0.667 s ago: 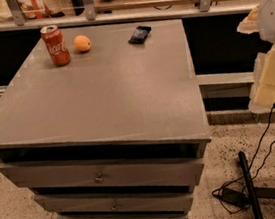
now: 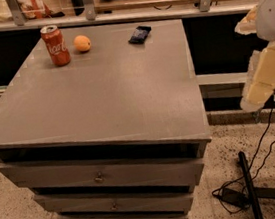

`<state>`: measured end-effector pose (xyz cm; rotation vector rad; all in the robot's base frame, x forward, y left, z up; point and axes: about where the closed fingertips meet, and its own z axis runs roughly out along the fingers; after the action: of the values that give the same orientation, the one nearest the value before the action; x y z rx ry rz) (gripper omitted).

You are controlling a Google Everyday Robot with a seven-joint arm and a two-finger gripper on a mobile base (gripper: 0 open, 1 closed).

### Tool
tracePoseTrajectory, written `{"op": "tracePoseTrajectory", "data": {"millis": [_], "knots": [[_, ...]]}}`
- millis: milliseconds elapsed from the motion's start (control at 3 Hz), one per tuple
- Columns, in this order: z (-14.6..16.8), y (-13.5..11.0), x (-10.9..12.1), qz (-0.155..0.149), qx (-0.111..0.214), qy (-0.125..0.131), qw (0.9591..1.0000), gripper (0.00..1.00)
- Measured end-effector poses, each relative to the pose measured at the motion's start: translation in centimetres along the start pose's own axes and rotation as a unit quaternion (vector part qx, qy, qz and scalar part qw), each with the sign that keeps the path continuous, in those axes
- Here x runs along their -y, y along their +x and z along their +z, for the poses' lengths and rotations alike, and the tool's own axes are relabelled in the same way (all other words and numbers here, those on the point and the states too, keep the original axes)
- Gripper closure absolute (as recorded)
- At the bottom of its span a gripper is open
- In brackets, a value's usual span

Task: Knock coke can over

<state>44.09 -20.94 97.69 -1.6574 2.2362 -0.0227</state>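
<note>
The coke can [image 2: 56, 45], red with white script and a silver top, stands upright near the far left corner of the grey cabinet top [image 2: 109, 90]. My gripper [image 2: 267, 77] hangs at the right edge of the view, off the cabinet's right side and far from the can. Its pale finger points down and to the left.
A round orange fruit [image 2: 82, 43] lies just right of the can. A flat dark packet [image 2: 139, 34] lies further right near the back edge. A counter with metal posts [image 2: 87, 2] runs behind. Black cables [image 2: 248, 187] lie on the floor at the right.
The gripper at the right edge has shifted slightly. The can, fruit and packet have not moved on the cabinet.
</note>
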Motion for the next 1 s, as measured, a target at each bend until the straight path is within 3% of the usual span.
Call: {"op": "tracePoseTrajectory", "data": {"millis": [333,667,1000], "knots": [[0.5,-2.5,0.5,0.076,0.090,-0.028,0.9927,0.00],[1.3,-4.7,0.6,0.131,0.169,-0.053,0.9754,0.00],[1.8,-7.4,0.8,0.174,0.251,-0.046,0.9513,0.00]]}}
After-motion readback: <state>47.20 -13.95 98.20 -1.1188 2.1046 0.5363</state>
